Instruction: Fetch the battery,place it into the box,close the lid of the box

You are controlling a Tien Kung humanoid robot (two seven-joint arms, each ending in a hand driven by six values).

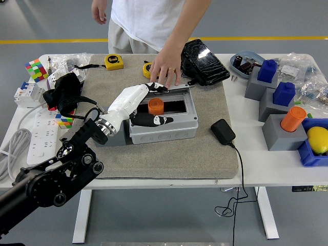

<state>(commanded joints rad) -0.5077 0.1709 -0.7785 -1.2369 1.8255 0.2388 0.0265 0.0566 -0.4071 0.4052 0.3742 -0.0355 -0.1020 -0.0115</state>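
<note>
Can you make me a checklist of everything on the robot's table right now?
Surface: white table with a grey mat in the middle.
Job's things: grey box on the mat, its clear lid tipped open; orange battery inside.
Clutter: tape measure, puzzle cube, blue and orange pieces on grey blocks, yellow ball.
Hands: left hand reaches over the box, fingers at the lid and the box's front edge; right hand nothing seen. A person's hand rests at the lid's far edge.
Cables: black adapter with its cord hanging off; white power strip.
Surroundings: grey floor with a yellow line.
</note>
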